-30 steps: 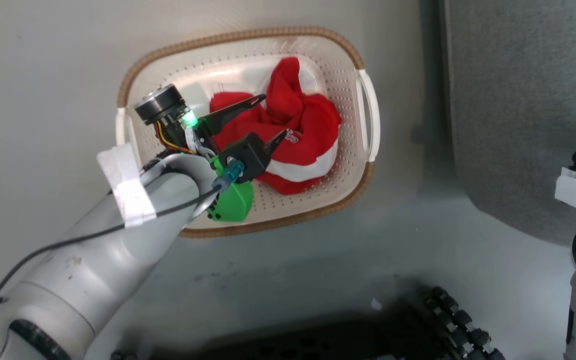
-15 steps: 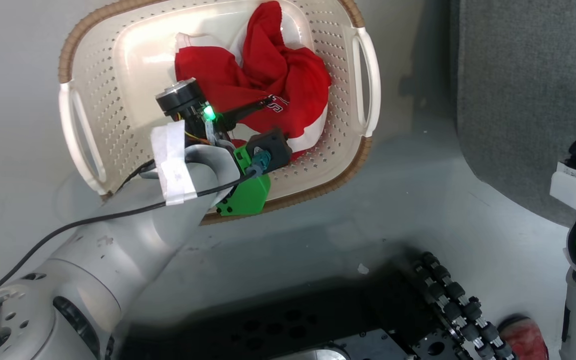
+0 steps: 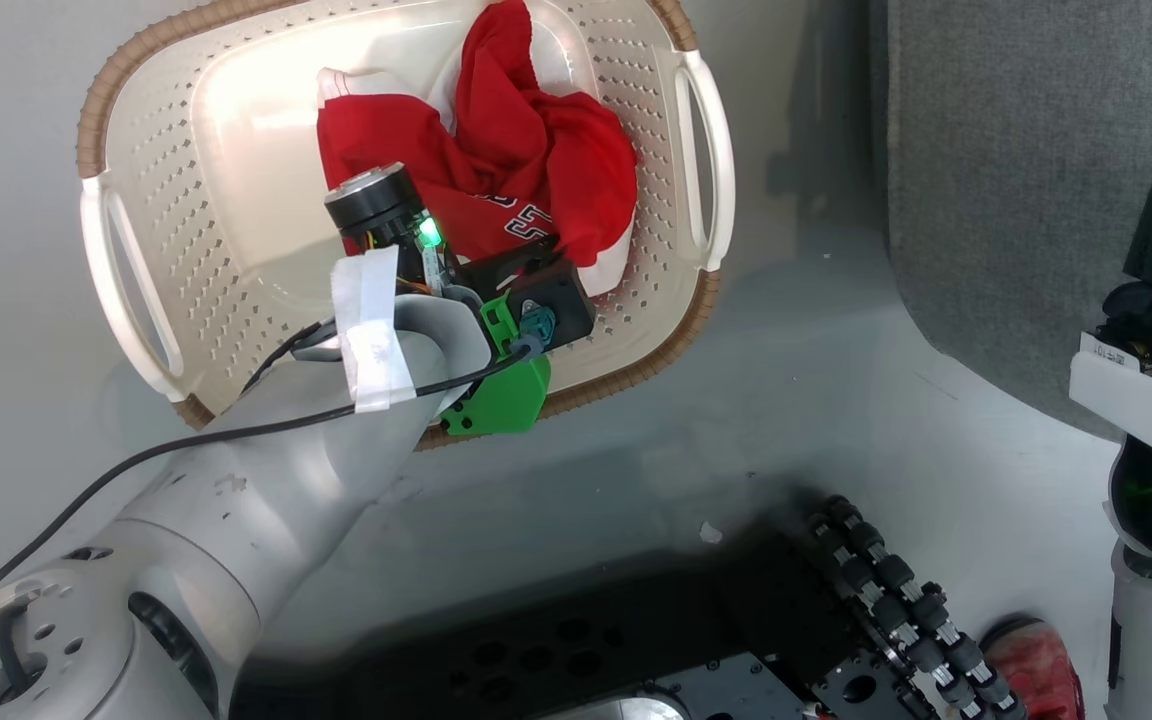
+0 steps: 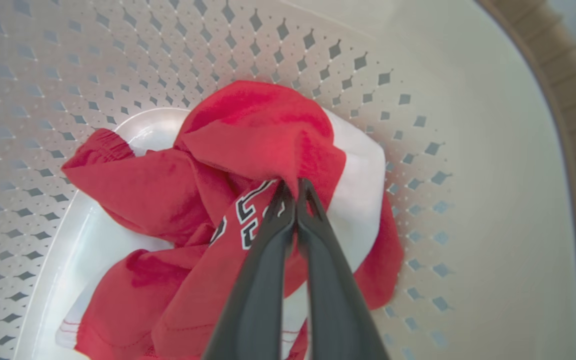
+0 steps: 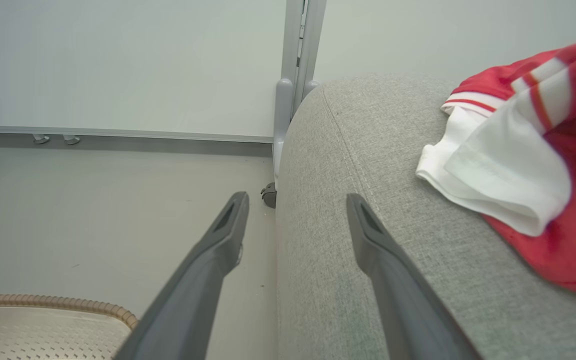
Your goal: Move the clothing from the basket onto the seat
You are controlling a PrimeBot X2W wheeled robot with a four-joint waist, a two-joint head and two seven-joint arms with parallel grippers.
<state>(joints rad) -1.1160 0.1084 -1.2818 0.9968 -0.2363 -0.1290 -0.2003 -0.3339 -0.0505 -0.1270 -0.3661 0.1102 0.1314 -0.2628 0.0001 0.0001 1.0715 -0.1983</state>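
The cream perforated basket [image 3: 236,260] sits on the floor, and a crumpled red jersey [image 3: 496,170] with dark lettering lies inside. My left gripper [image 3: 556,245] reaches into the basket and is shut on a fold of the jersey [image 4: 248,145]. In the left wrist view the fingertips [image 4: 294,186] pinch the cloth just beside the lettering. My right gripper [image 5: 296,199] hangs open and holds nothing, over the rounded edge of the grey seat [image 5: 368,150]. Red shorts with a white band [image 5: 533,165] lie on that seat to the right. The seat [image 3: 1016,150] stands right of the basket.
My dark wheeled base [image 3: 636,650] and its cable chain [image 3: 896,600] lie along the bottom of the head view. My right arm [image 3: 1151,400] stands at the right edge. A grey partition post [image 5: 293,100] with a caster rises beyond the seat, on pale floor.
The head camera has shifted. My left gripper, open over the jersey a second ago, has dropped deeper into the basket and shut on the cloth. The right arm has sunk a little.
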